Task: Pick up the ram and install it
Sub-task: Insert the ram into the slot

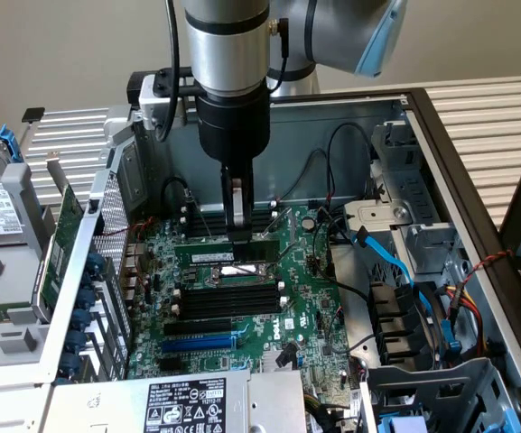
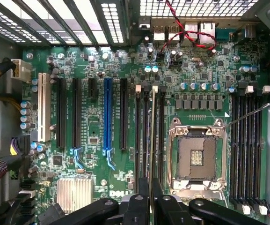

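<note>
thin flat green ram [image 1: 208,256] in gripper [image 1: 238,236]

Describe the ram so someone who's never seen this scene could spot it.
Inside the open computer case, look above the green motherboard. The fingers pinch the ram, a thin green stick with a white label. Its neighbours, the long memory slots, are black and empty.

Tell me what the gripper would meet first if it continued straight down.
The ram that the gripper holds would likely land first on the black memory slots beside the CPU socket; its height above them is unclear.
</note>
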You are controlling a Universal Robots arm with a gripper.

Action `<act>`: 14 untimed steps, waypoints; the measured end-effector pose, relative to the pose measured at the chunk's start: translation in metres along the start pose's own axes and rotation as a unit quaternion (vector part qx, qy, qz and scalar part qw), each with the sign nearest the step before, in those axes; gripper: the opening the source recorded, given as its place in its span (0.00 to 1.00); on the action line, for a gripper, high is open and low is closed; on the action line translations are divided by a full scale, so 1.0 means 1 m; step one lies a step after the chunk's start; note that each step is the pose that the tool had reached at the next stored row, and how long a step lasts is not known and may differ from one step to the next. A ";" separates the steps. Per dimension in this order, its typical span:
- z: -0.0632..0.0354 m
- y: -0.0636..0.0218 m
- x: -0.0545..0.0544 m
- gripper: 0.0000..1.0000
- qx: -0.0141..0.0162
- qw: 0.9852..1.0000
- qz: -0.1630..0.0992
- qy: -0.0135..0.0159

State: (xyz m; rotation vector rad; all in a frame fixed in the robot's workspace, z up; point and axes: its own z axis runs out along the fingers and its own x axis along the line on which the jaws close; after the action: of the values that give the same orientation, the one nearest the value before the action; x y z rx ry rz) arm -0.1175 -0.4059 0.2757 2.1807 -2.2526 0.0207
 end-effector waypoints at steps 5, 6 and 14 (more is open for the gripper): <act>0.0038 0.0000 0.000 0.14 0.000 1.000 -0.002 0.000; 0.0043 0.0000 0.000 0.14 0.000 1.000 -0.003 0.000; 0.0101 0.0001 0.000 0.14 0.000 1.000 -0.006 0.000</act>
State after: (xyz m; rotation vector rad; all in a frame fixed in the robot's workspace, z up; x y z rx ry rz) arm -0.1175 -0.4056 0.2656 2.1935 -2.2409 0.0199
